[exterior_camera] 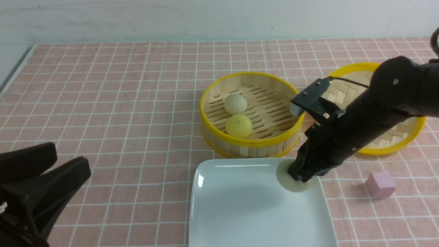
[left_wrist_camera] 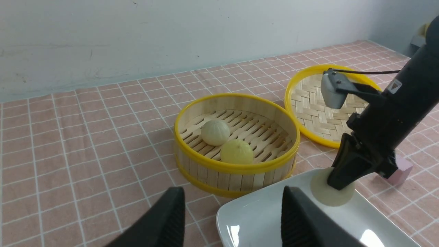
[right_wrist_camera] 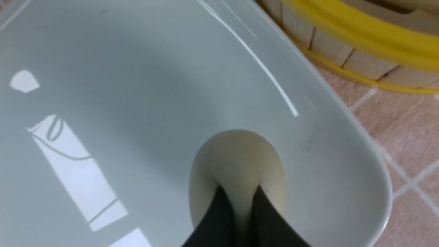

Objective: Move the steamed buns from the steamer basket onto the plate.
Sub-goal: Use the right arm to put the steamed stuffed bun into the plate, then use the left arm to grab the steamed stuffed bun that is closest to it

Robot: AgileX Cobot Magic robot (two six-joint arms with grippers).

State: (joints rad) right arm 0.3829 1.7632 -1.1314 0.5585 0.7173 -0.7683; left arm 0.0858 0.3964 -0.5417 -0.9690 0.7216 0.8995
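The right gripper [exterior_camera: 299, 178] is clamped on a beige bun [exterior_camera: 284, 178] and pinches its soft skin between the two fingers. This bun is at the far right corner of the plate [exterior_camera: 240, 209], just beside the basket [exterior_camera: 252, 143]; whether it already touches the plate is not clear. Inside the basket lie a second beige bun [exterior_camera: 235, 104] and a yellow bun [exterior_camera: 238, 126], close together. The left gripper [exterior_camera: 70, 159] has its jaws apart and holds nothing, high at the left, well apart from the plate. A tray [exterior_camera: 394, 146] and a pink cube [exterior_camera: 380, 184] are at the right.
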